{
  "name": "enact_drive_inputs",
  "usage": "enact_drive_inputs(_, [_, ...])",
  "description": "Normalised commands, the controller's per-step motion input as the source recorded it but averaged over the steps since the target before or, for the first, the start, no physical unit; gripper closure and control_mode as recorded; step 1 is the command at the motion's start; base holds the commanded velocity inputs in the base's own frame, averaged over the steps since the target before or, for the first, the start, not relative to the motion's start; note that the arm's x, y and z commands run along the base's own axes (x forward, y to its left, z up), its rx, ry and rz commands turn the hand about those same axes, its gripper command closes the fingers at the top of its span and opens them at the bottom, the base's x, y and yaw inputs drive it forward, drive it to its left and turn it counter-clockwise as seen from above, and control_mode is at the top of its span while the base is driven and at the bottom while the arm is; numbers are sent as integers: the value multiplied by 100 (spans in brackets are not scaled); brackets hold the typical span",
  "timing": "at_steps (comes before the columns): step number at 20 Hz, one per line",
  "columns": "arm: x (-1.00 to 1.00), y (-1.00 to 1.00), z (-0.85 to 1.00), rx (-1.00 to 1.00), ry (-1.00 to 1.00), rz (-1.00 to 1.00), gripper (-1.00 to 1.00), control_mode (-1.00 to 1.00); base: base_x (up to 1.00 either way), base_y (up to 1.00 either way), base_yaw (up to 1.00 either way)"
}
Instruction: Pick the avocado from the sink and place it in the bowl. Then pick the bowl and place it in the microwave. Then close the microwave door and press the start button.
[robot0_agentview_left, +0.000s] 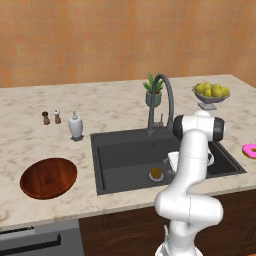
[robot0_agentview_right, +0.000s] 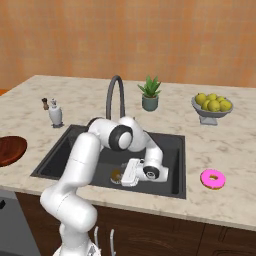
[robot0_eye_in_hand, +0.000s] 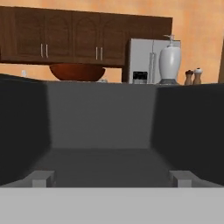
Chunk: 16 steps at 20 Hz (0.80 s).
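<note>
- The arm is bent down into the sink (robot0_agentview_left: 125, 150), hand low inside the basin, and the fingers (robot0_eye_in_hand: 112, 178) are spread wide with nothing between them.
- The avocado (robot0_agentview_left: 156, 173) sits on the sink floor toward the front wall. In the right base view the avocado (robot0_agentview_right: 116, 175) is just beside the hand, peeking out on its far side, so it lies close to the fingers but I can't tell exactly which way off them.
- From the hand's own camera only bare basin floor lies between the two fingers (robot0_eye_in_hand: 43, 178), looking level toward the far wall. My guess is the hand must turn or shift before it can close on the fruit.
- The fruit's long axis is too small to judge; it looks roughly upright.
- The wooden bowl (robot0_agentview_left: 48, 177) waits on the bench (robot0_agentview_left: 110, 102), well apart, past the sink's end that the fingers face.
- Count: one avocado, one bowl, one sink, one arm.
</note>
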Motion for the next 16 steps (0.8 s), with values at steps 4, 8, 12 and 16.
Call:
enact_drive_inputs(4, [4, 0, -9, 0, 8, 0, -100, -100, 0, 0, 0])
enact_drive_inputs(8, [13, 21, -22, -2, 9, 0, -100, -100, 0, 0, 0])
enact_drive_inputs(12, [8, 33, -30, -8, 2, 0, -100, -100, 0, 0, 0])
enact_drive_inputs(16, [13, 10, -23, -3, 4, 0, -100, -100, 0, 0, 0])
